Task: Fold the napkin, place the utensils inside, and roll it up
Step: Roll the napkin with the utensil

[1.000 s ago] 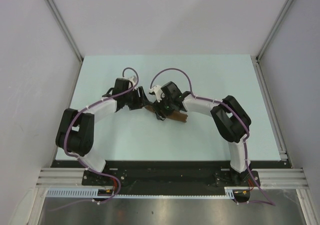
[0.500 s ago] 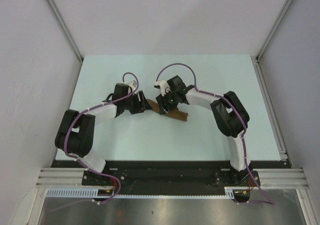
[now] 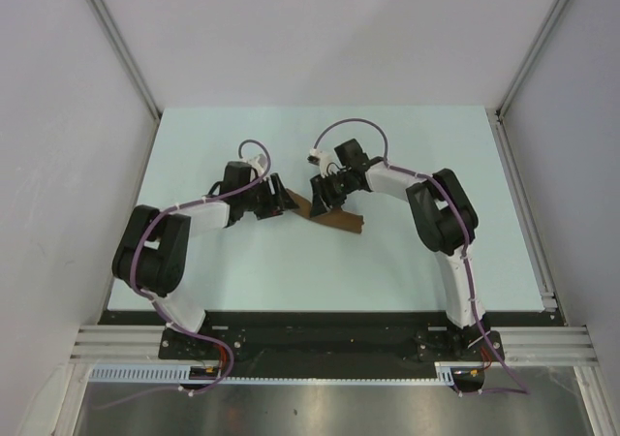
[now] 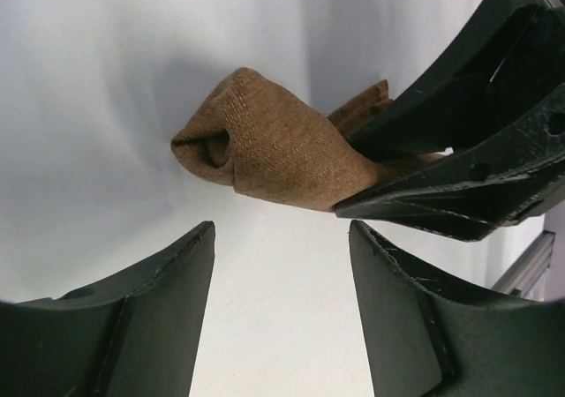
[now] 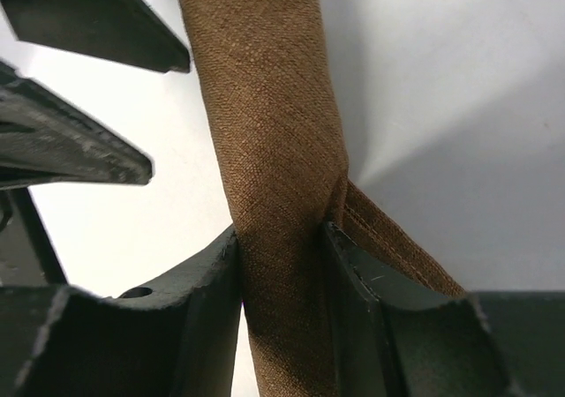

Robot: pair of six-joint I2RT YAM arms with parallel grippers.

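Right gripper [image 5: 281,256] is pinching the rolled napkin [image 5: 265,106] between both fingers | left gripper [image 4: 281,265] is standing open just short of the roll's end | napkin is lying near the middle of the table [image 3: 407,262], its inside and far end hidden

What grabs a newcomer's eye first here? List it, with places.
The dark-brown napkin, rolled into a narrow tube, lies in the middle of the pale table between both arms. The right gripper pinches the roll, a finger pressed on either side. The left gripper faces the roll's open end with jaws apart, holding nothing.
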